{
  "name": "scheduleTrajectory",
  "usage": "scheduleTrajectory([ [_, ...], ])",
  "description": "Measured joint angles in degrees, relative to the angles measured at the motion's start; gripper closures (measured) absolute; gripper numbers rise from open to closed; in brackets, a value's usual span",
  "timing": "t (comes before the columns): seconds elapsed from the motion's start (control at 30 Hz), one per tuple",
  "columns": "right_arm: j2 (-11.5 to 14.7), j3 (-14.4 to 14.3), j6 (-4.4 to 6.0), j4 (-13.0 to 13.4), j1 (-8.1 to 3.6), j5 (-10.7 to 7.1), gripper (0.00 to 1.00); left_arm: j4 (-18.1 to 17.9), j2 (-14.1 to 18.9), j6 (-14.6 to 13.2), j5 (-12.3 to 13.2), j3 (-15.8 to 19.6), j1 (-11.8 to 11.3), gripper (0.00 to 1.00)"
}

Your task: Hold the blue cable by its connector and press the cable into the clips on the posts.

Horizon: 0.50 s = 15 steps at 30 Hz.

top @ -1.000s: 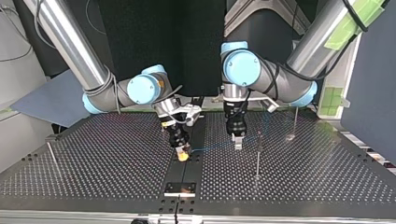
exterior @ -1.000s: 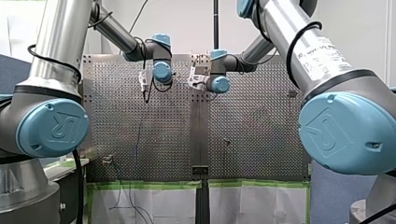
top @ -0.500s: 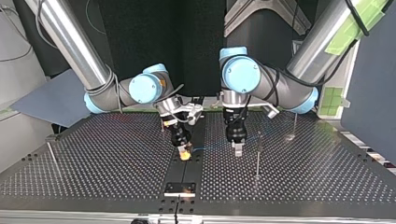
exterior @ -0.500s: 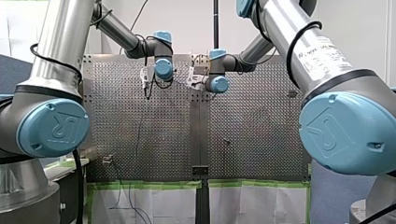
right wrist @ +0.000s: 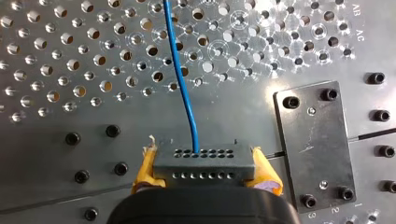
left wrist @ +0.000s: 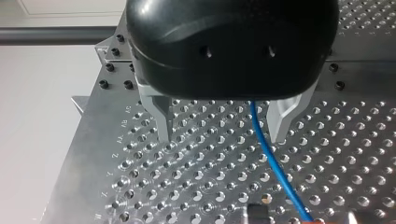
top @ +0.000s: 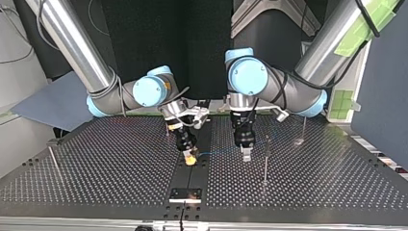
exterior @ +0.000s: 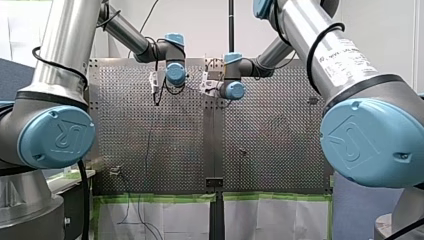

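In the front view my left arm [exterior: 131,36] and my right arm [exterior: 264,59] meet over the far middle of the perforated desk [exterior: 280,130]. The blue cable [exterior: 148,150] shows as a thin line running from below my left arm's wrist toward the near edge of the desk. The fingers of both grippers are too small here to tell how they stand.

In the top view my right gripper [top: 190,159], with yellow pads, is low over the desk's middle seam. My left gripper [top: 246,155] hangs just beside it, near a thin upright post [top: 265,163]. The cable stretches between the two grippers, just above the desk.

In the left wrist view my left gripper [left wrist: 222,127] has its metal fingers [left wrist: 162,120] spread wide. The cable [left wrist: 267,151] comes out from under the gripper's body and runs between the fingers, closer to one of them and touching neither.

In the right wrist view my right gripper [right wrist: 204,164] pinches the dark connector [right wrist: 205,157] between its yellow pads [right wrist: 145,169], one on each end. The cable [right wrist: 183,81] leaves the connector's front face and runs ahead over the desk. A black plate [right wrist: 317,144] is bolted to the desk beside the gripper.
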State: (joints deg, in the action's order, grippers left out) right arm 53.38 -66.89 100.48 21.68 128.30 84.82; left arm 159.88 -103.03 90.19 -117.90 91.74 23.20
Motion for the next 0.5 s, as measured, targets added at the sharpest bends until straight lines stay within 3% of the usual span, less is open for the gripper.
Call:
scheduleTrajectory([
  [0.03,-0.01,-0.01,0.0,-0.01,-0.03,0.0,1.0,-0.11,0.01,-0.24,-0.03,0.0,0.05,0.0],
  [0.1,-0.03,-0.02,0.0,-0.03,-0.07,0.0,1.0,-0.45,0.01,-0.78,-0.23,0.0,0.17,0.25],
  [0.13,-0.03,-0.03,0.0,-0.03,-0.08,0.0,1.0,-0.61,0.01,-1.0,-0.42,0.0,0.23,0.25],
  [0.17,-0.03,-0.03,-0.01,-0.04,-0.08,0.0,1.0,-0.77,0.02,-1.21,-0.72,0.0,0.28,0.44],
  [0.2,-0.02,-0.02,-0.03,-0.08,-0.09,0.01,1.0,-0.98,0.02,-1.5,-1.19,0.0,0.36,0.57],
  [0.23,-0.02,-0.01,-0.05,-0.11,-0.09,0.02,1.0,-1.12,0.03,-1.72,-1.54,0.0,0.41,0.57],
  [0.27,-0.03,0.0,-0.06,-0.14,-0.11,0.04,1.0,-1.23,0.04,-1.93,-1.82,0.0,0.46,0.76],
  [0.33,-0.03,-0.01,-0.07,-0.19,-0.13,0.06,1.0,-1.38,0.04,-2.29,-2.24,0.0,0.54,0.82],
  [0.37,-0.03,0.01,-0.08,-0.2,-0.12,0.07,1.0,-1.42,0.04,-2.41,-2.39,0.0,0.57,1.0],
  [0.5,-0.01,-0.01,-0.09,-0.27,-0.15,0.08,1.0,-1.48,0.03,-2.74,-3.31,0.0,0.69,1.0],
])
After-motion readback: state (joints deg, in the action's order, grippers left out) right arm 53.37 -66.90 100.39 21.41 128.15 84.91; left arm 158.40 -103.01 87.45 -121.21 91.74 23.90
